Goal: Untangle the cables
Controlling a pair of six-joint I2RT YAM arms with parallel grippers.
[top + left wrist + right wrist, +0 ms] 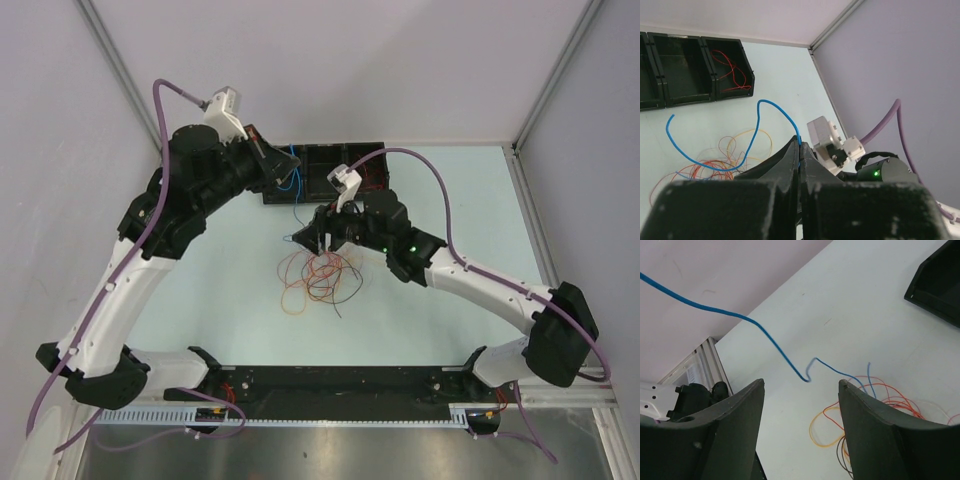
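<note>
The cables (318, 275) lie in a loose heap of red, orange-yellow and black loops at the middle of the table (480, 210). One of them, the blue cable (757, 125), is lifted partly out of the heap. The left gripper (799, 150), at 11 o'clock from the heap by the black bins (315, 155), has its jaws closed on the blue cable, and from there the strand arcs up and sags back toward the heap. The right gripper (800, 385) hangs just over the heap's 11 o'clock edge. Its jaws stand open on either side of a kinked stretch of that same strand and touch nothing, as far as the wrist view shows. These wires look very light and limp, each far thinner than a finger, so they should put no load on an arm. They will likely drag neighbours along wherever loops cross, and a smooth sheath may slide through a loose pinch. The best hold for the right gripper is probably the free blue span between its fingers, clear of the crossings, rather than down in the heap. A red cable (729, 67) lies in the right-hand bin. The table is open at 3, 6 and 9 o'clock of the heap. The bins close off 12 o'clock, with walls beyond them and at both sides. The two wrists sit near each other, so a careless sideways pull could bump them.
</note>
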